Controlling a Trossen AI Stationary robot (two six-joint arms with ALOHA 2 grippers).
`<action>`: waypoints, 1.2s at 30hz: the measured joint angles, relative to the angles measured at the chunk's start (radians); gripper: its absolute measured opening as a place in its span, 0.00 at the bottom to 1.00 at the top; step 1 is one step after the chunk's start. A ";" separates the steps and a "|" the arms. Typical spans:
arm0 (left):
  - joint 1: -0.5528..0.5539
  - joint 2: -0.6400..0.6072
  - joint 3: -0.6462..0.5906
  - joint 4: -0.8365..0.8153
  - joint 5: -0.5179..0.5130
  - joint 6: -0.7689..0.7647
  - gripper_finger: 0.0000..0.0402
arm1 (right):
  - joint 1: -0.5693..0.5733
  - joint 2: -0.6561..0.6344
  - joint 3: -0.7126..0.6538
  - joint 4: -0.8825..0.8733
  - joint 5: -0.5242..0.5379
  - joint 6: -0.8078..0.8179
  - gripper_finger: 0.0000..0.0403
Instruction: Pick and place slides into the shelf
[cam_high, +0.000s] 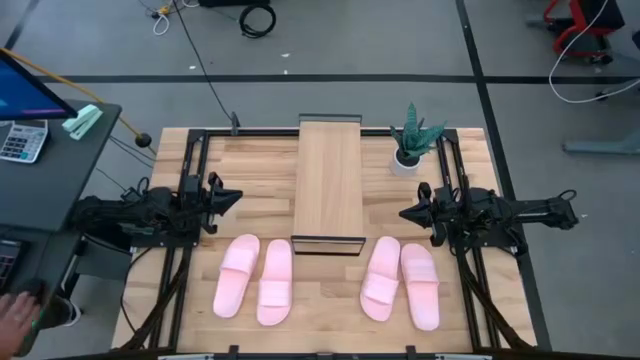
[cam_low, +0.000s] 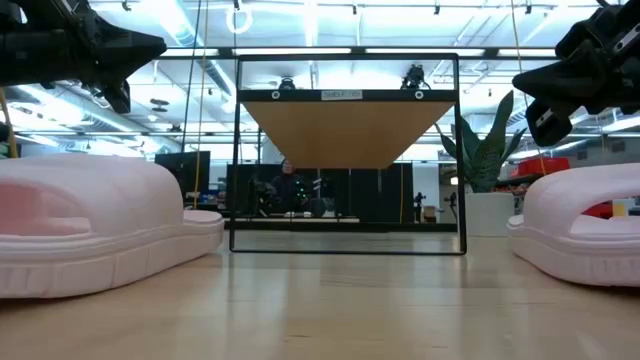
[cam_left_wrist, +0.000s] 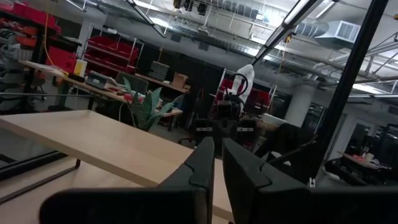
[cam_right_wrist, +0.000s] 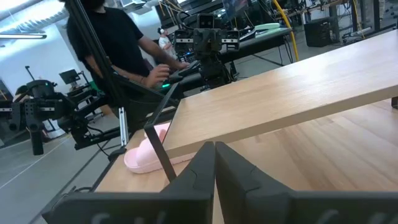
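Observation:
Four pale pink slides lie sole-down near the table's near edge: a left pair (cam_high: 237, 275) (cam_high: 275, 281) and a right pair (cam_high: 381, 277) (cam_high: 420, 285). The shelf (cam_high: 329, 185), a light-wood board on a black frame, stands at mid-table, running near to far. My left gripper (cam_high: 236, 198) hovers shut left of the shelf, above the table and pointing at it. My right gripper (cam_high: 405, 212) hovers shut on the shelf's right, pointing at it. In the low view the slides (cam_low: 90, 225) (cam_low: 585, 225) flank the shelf (cam_low: 348, 125). One slide (cam_right_wrist: 149, 152) shows under the board in the right wrist view.
A potted plant (cam_high: 412, 140) stands at the table's far right, close to the shelf's far corner. A desk with a calculator (cam_high: 22, 138) sits left of the table, and a person's hand (cam_high: 15, 315) shows there. A person (cam_right_wrist: 118, 43) stands beyond the table.

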 joint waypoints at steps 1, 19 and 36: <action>0.000 0.000 0.000 0.000 0.000 0.000 0.09 | 0.000 0.000 0.000 0.000 0.000 0.000 0.04; 0.000 0.000 0.000 0.000 0.000 0.000 0.10 | 0.000 0.000 0.000 0.000 0.000 0.000 0.04; 0.000 0.000 0.000 0.000 0.000 0.000 0.08 | 0.000 0.000 0.000 0.000 0.000 0.000 0.04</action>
